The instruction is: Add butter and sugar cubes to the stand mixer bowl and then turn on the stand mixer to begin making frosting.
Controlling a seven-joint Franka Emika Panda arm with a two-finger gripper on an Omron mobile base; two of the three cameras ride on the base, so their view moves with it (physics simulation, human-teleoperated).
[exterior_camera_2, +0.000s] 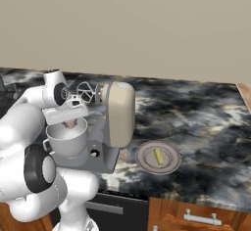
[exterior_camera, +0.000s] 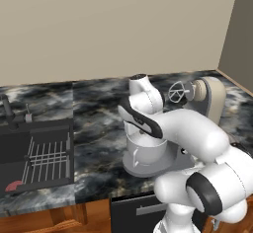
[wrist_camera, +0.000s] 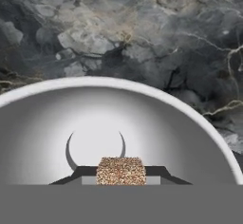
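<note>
The counter [exterior_camera: 99, 123] is dark grey-black marble with white and tan veins, across the middle of both base views and the upper half of the hand view. The wall [exterior_camera: 108, 24] above is plain beige. The stand mixer [exterior_camera_2: 119, 113] has a beige head and dark grey base. The stand mixer bowl [wrist_camera: 42, 137] is light grey, shading to white at its centre. The sugar cube [wrist_camera: 121, 171], bottom centre of the hand view, is speckled tan-brown. The butter [exterior_camera_2: 158, 156] is pale yellow on a grey plate [exterior_camera_2: 145, 160]. The sink [exterior_camera: 37, 158], lower left, is dark grey with a pale rack.
</note>
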